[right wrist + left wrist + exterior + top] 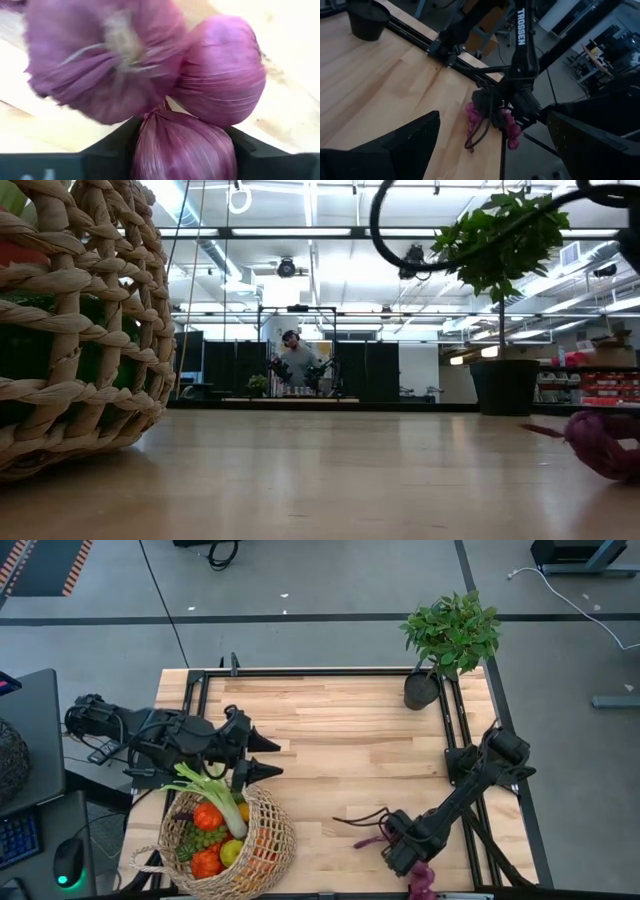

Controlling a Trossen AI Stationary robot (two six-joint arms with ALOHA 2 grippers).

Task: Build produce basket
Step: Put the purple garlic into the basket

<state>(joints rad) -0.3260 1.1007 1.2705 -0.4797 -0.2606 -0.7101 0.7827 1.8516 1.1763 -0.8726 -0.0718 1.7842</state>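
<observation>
One round tan woven wicker basket (pixel 262 852) with a thin loop handle sits at the near left corner of the pale wooden plank surface (pixel 340 740). Inside it: one pale green-and-white leek (pixel 215 795) lying across the top, two red-orange tomatoes or peppers (pixel 207 816), one cluster of green grapes (pixel 203 839), one yellow-green round fruit (pixel 231 852); anything deeper is hidden by the weave.

Left pincer (pixel 268 757) hangs just beyond the basket's far rim, above the leek's leafy end. Its two dark fingers (pixel 412 145) stand well apart with nothing between them.

Centre of the surface bare. One dark purple stem or cable-like strand (pixel 362 818) lies on the wood just left of the right pincer.

Right pincer (pixel 402 858) is low at the near right edge of the surface, well apart from the basket. One cluster of purple onions (pixel 150 70) lies directly at it; the right wrist view shows three rounded purple lobes, the nearest one wedged between the two dark fingers (pixel 107 142), which press against it on both sides. From above, part of the cluster (pixel 421 880) pokes out past the pincer toward the near edge.

Far right corner: one leafy green plant in a black pot (pixel 448 640).

Low view: one person (pixel 294 358) stands far back in the room.
</observation>
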